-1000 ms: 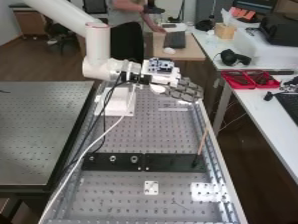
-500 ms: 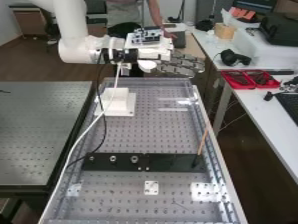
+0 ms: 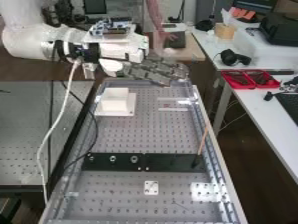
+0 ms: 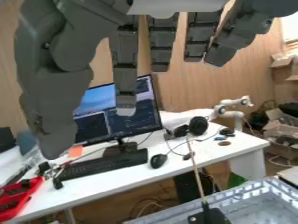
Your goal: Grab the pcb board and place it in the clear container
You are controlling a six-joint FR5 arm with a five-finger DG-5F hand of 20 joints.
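PCB board: the one I can pick out is blue (image 3: 112, 26), riding on top of the white housing just behind the hand (image 3: 156, 70); whether it is the board meant for the clear container, I cannot tell.

Biggest of all is the perforated table (image 3: 133, 134) running away from me down the middle of the high view, with a second perforated table (image 3: 23, 127) beside it on that view's left. A white table (image 3: 256, 107) stands along the view's right. Over the far end hangs the white arm (image 3: 30, 42), coming in from the view's upper left, with a white cable (image 3: 54, 121) drooping from its wrist in a long loop. On the white table, the wrist view gives me a monitor (image 4: 114, 114) and a black keyboard (image 4: 103, 164).

Next in size comes the hand, above the middle table's far end, pointing towards the view's right. It is open: in the wrist view, the hand (image 4: 125, 65) has its fingers straight and its thumb well apart from them.

Crossing the middle table is a dark strip (image 3: 159, 161) with round fittings on it. Two red trays (image 3: 238, 80) sit side by side on the white table, and a white block (image 3: 116, 100) stands near the middle table's far end. Beside that block are some pale streaks (image 3: 174, 108), perhaps the clear container, perhaps only glare. A thin brown stick (image 3: 203, 141) rises at a tilt from the strip's end. Smallest, a white plate with holes (image 3: 151, 185) lies just nearer to me than the strip.
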